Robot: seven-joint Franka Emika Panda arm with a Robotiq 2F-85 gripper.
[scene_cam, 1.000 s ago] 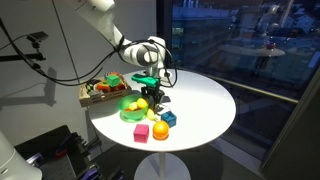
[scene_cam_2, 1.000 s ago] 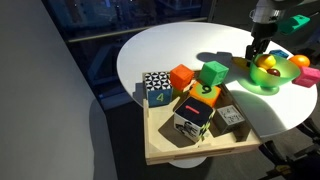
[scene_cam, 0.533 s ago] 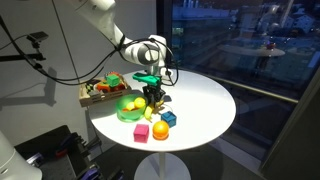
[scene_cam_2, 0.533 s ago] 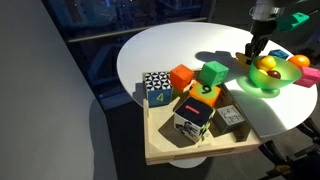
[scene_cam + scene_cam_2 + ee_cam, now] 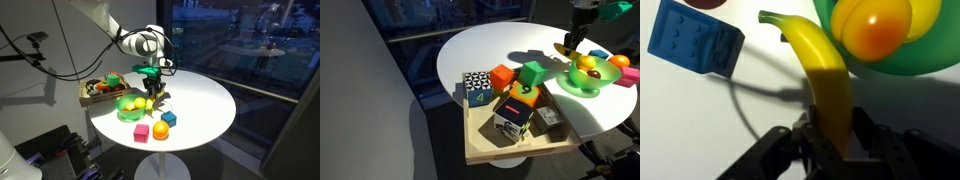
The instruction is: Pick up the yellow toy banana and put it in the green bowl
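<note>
My gripper [image 5: 830, 135] is shut on the yellow toy banana [image 5: 820, 65] and holds it above the white round table, right beside the green bowl [image 5: 925, 55]. In both exterior views the banana [image 5: 151, 99] [image 5: 565, 49] hangs below the fingers just above the table, at the bowl's edge. The green bowl [image 5: 122, 114] [image 5: 566, 84] holds a yellow-orange fruit [image 5: 875, 25] and other toy fruit.
A blue block [image 5: 695, 45] [image 5: 169, 118], a pink block [image 5: 142, 132] and an orange [image 5: 160, 130] lie near the bowl. A wooden tray [image 5: 490, 150] with several coloured cubes stands at the table's edge, also seen in an exterior view [image 5: 88, 98].
My gripper has risen from the table beside the bowl, lifting the banana with it.
</note>
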